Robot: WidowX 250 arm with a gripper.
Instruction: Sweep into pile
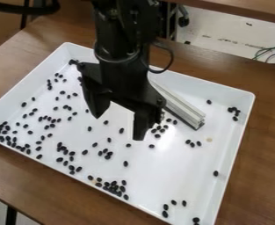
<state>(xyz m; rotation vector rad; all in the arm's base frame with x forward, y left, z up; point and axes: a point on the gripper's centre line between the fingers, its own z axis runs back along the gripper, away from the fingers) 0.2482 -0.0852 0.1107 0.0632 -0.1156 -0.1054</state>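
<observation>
A robotics lab or workshop, by the look of it.
A black robot arm (119,41) hangs over a brown wood-grain table (265,154), where black beans (113,188) lie scattered in a white tray (240,118) beside a ridged, pale bar (177,105), an arrangement more like a test bench than a dining table. A thick black cable (25,9) loops in at the upper left, and thin green and pale wires (272,53) tangle at the right edge. Past the table, a pale floor (218,35) with dark marks runs beneath another wooden surface (251,8), near what looks like a black caster (184,20). The exact kind of room cannot be told.
</observation>
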